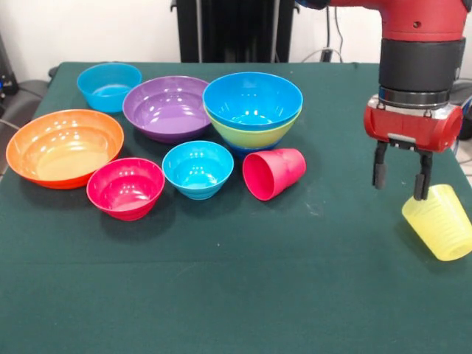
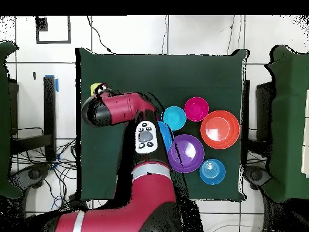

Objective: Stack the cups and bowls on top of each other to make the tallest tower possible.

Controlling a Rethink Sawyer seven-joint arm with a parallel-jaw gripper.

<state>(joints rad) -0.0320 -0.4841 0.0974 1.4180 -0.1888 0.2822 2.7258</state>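
One translucent ribbed yellow cup (image 1: 440, 223) tilted on its side, end effector (image 1: 402, 175) fingers apart above it.

- The table (image 1: 221, 295) wears a dark green cloth.
- The largest bowl (image 1: 65, 147) is orange, glossy.
- The bowl next to it (image 1: 167, 108) is purple.
- A small bowl (image 1: 108, 86) at the back is cyan; another cyan bowl (image 1: 198, 169) sits in front.
- The pink-red bowl (image 1: 125, 187) is glossy.
- A bright blue bowl (image 1: 252, 100) nests in a lime green bowl (image 1: 254, 136).
- The red-pink cup (image 1: 274, 173) is plain.
- The yellow cup (image 1: 439, 221) is translucent with faint ribs.
- The claw (image 1: 400, 175) has black fingers under a red housing (image 1: 413, 125); the arm (image 2: 130, 109) is red and black.
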